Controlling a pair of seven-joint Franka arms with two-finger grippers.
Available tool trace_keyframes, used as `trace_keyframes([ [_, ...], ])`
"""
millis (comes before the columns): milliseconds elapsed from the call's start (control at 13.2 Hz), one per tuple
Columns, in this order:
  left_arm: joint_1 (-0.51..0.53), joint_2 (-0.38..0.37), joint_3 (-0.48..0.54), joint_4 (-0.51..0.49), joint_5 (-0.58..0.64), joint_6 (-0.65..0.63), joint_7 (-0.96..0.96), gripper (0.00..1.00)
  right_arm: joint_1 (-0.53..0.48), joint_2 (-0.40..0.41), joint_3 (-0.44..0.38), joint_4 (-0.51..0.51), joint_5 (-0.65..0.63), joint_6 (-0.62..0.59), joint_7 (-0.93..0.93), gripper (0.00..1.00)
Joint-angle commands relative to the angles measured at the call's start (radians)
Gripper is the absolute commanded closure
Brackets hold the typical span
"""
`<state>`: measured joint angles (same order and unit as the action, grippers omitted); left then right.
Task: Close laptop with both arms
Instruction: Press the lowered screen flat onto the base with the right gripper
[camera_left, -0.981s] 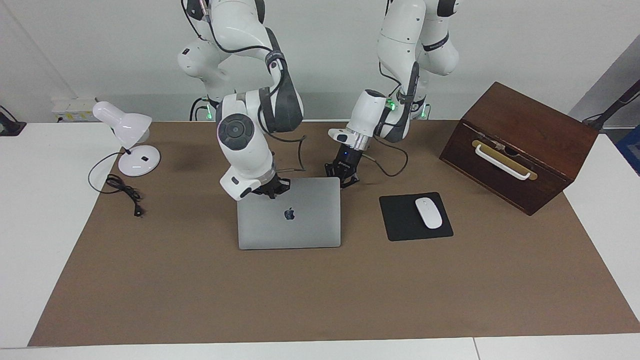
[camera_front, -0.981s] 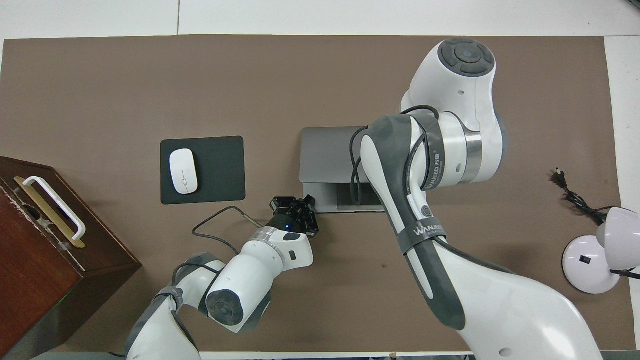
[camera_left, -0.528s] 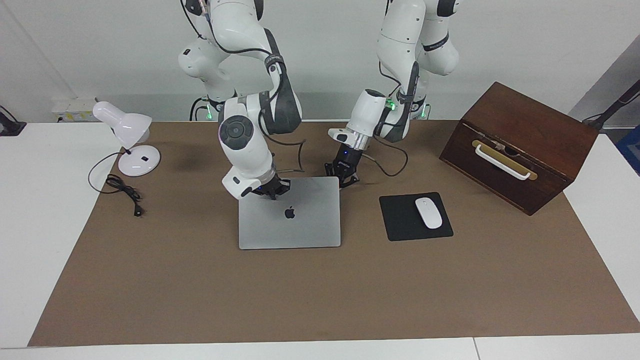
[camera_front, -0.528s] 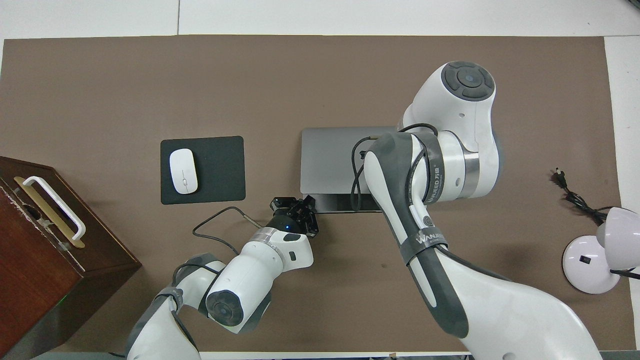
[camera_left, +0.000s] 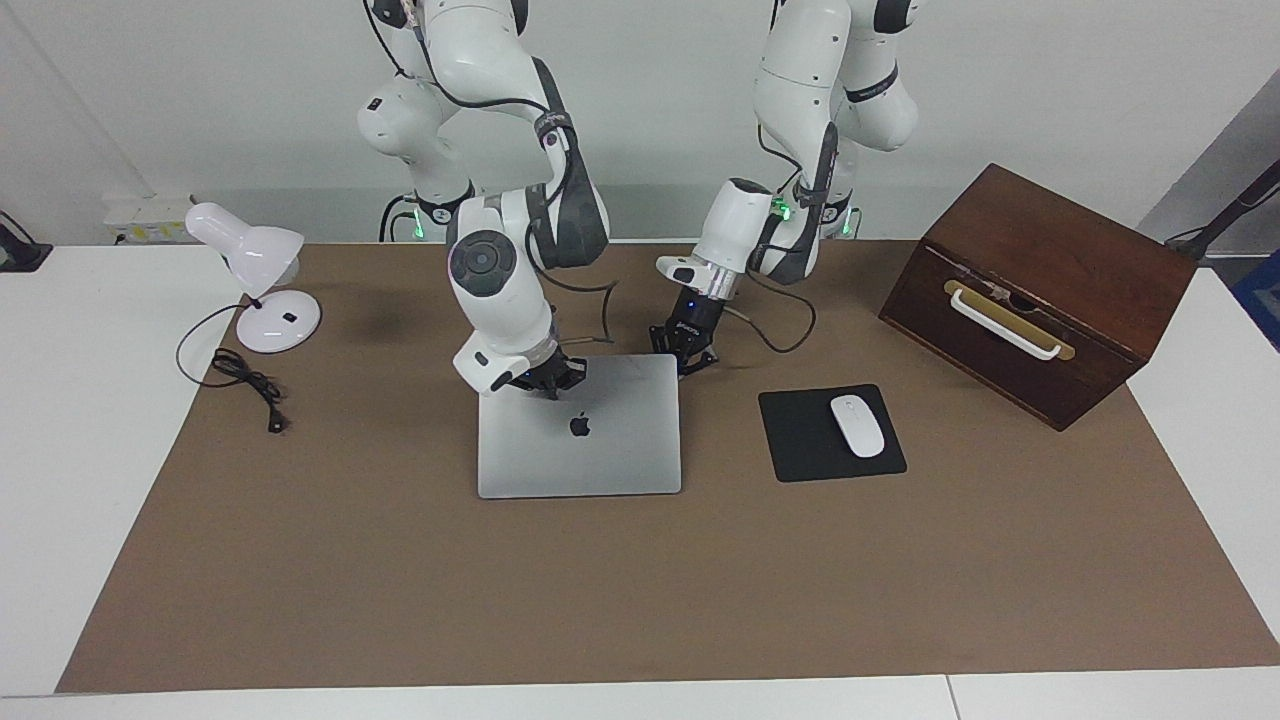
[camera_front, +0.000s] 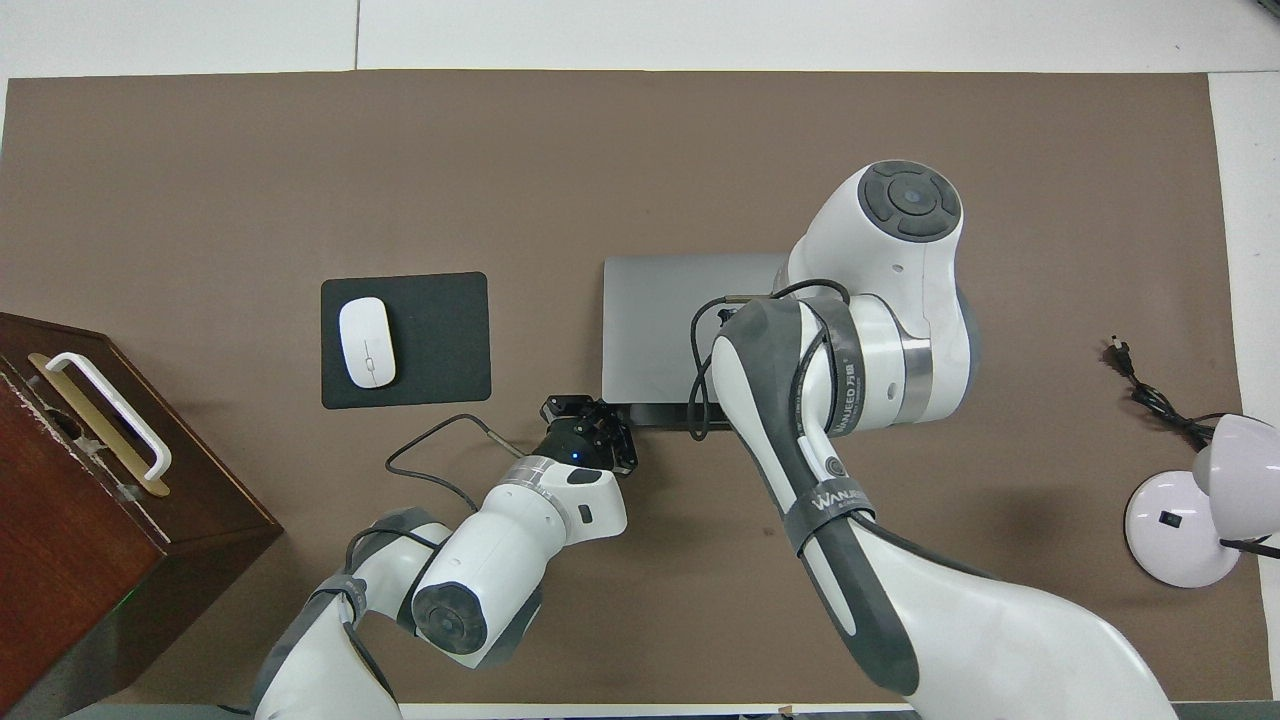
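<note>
**Last stretch of closing the laptop**

Takes place on the brown mat (camera_left: 300, 560), with the laptop (camera_left: 600, 450) at its middle, between the desk lamp (camera_left: 262, 290) toward the right arm's end and the black mouse pad (camera_left: 800, 440) toward the left arm's end. Bends the right arm (camera_left: 495, 290) down over the lid and sets the right gripper (camera_left: 548, 378) on the lid, a little in from the edge nearest the robots, touching it as it seems. Holds the left gripper (camera_left: 686, 357) low at the laptop's corner toward the left arm's end, just beside the base, perhaps to steady it. Cannot tell for either gripper how far the jaws stand open, nor see anything clamped between them.

Judging by the thin dark slit (camera_front: 655, 413) under the lid in the overhead view: in the closing step, almost finished. Calls next for a short, gentle press straight down until lid meets base, with the left gripper's tips out of the gap so as not to be pinched. Calls then for lifting both grippers away.

Compared with a second ago: showed then a wide strip of trackpad and base under the lid, shows now only the slit. Has drawn the right arm's elbow toward the robots. Has left the left gripper, lamp, pad and white mouse (camera_left: 857, 425) in place.
</note>
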<state>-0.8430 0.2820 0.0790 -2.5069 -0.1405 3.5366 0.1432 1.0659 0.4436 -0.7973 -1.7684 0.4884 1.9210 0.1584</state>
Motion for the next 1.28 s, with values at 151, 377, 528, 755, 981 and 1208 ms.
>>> trace_keyframes([
  [151,-0.038,0.023,0.004,-0.062,-0.010,-0.034,0.004,1.00,0.016,-0.031,-0.005,-0.074,0.030,0.061,-0.026,1.00],
  [377,-0.038,0.023,0.004,-0.062,-0.010,-0.033,0.004,1.00,0.016,-0.029,-0.003,-0.083,0.030,0.073,-0.026,1.00],
  [528,-0.038,0.023,0.004,-0.062,-0.010,-0.033,0.004,1.00,0.026,-0.031,-0.003,-0.092,0.032,0.078,-0.026,1.00],
  [755,-0.038,0.025,0.004,-0.062,-0.010,-0.033,0.004,1.00,0.028,-0.028,-0.003,-0.101,0.052,0.088,-0.026,1.00],
  [981,-0.036,0.026,0.005,-0.061,-0.010,-0.033,0.002,1.00,0.031,-0.028,0.001,-0.121,0.053,0.122,-0.028,1.00],
  [1208,-0.034,0.032,0.005,-0.053,-0.011,-0.035,0.002,1.00,0.032,-0.028,0.003,-0.121,0.055,0.122,-0.026,1.00],
])
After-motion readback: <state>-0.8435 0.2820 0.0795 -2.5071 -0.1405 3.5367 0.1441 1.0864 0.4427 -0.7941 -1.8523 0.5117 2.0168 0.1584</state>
